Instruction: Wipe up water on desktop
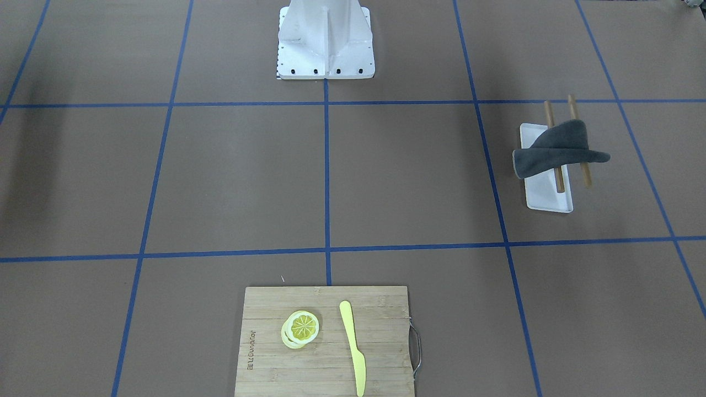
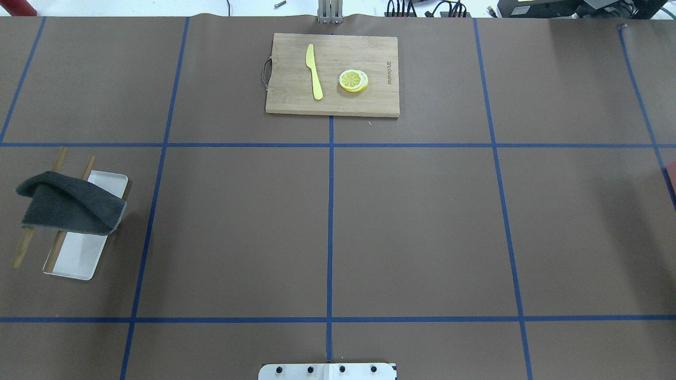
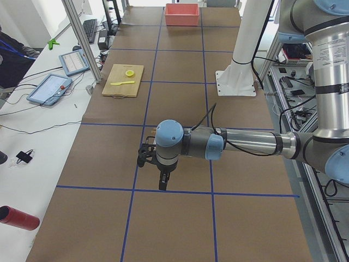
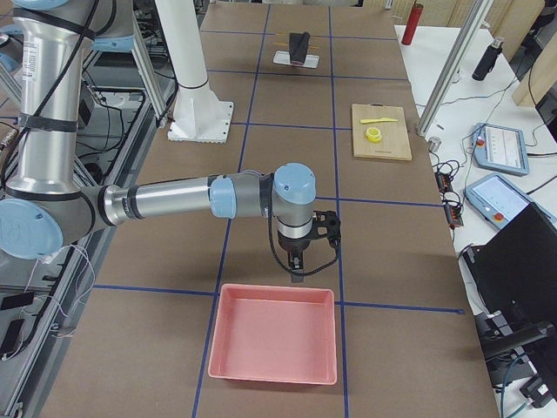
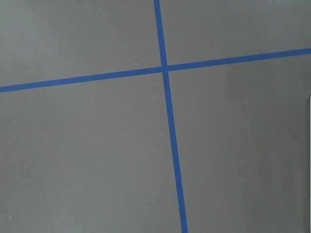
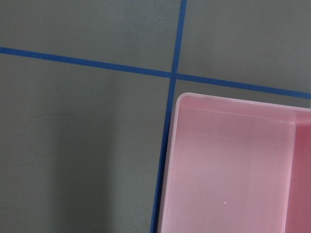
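The brown desktop (image 2: pixel 422 221) is crossed by blue tape lines. A dark grey cloth (image 2: pixel 68 203) hangs over two wooden sticks above a white tray (image 2: pixel 79 258) at the robot's left; it also shows in the front-facing view (image 1: pixel 557 146). My left gripper (image 3: pixel 163 183) points down over a bare stretch of desktop at the left end, close to the tray with the cloth. My right gripper (image 4: pixel 296 266) points down just beside a pink bin (image 4: pixel 274 335). I cannot tell whether either is open. A faint outlined patch (image 6: pixel 46 133) lies on the desktop in the right wrist view.
A bamboo cutting board (image 2: pixel 332 74) at the far middle holds a yellow knife (image 2: pixel 314 71) and lemon slices (image 2: pixel 354 80). The white robot base (image 1: pixel 325 38) stands at the near middle edge. The pink bin (image 6: pixel 233 165) sits at the right end.
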Robot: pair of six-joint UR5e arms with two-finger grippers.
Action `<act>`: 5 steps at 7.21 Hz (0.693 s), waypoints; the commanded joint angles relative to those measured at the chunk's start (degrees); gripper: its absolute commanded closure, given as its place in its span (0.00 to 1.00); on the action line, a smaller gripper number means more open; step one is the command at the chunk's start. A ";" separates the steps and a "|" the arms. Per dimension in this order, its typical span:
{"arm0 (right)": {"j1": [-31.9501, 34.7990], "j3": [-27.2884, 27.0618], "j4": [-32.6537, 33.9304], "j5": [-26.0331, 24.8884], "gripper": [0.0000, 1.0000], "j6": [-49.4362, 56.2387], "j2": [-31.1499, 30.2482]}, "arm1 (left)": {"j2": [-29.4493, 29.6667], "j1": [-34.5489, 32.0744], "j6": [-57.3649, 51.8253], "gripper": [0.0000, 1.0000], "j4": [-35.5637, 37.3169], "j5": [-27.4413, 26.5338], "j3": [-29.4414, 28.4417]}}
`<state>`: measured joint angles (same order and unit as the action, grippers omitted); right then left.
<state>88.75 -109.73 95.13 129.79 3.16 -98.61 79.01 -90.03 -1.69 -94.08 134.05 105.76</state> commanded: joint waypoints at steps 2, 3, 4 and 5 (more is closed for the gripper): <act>0.37 -2.42 0.05 0.02 0.00 -0.26 1.05 | 0.97 -0.15 0.02 0.01 -0.23 0.16 1.99; 0.63 -2.33 -0.12 -0.15 0.00 0.96 0.97 | 1.93 -0.24 0.02 0.01 -1.10 0.07 1.99; 0.89 -2.07 -2.21 0.54 0.00 0.71 0.97 | 2.72 -1.46 0.02 0.01 -1.54 0.16 2.17; 0.90 -1.72 -2.75 1.85 0.00 0.53 0.71 | 2.99 -2.17 0.11 0.01 -5.64 0.16 2.17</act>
<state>89.52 -111.79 93.52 130.41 3.77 -97.70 81.40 -91.23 -1.65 -96.32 134.18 107.83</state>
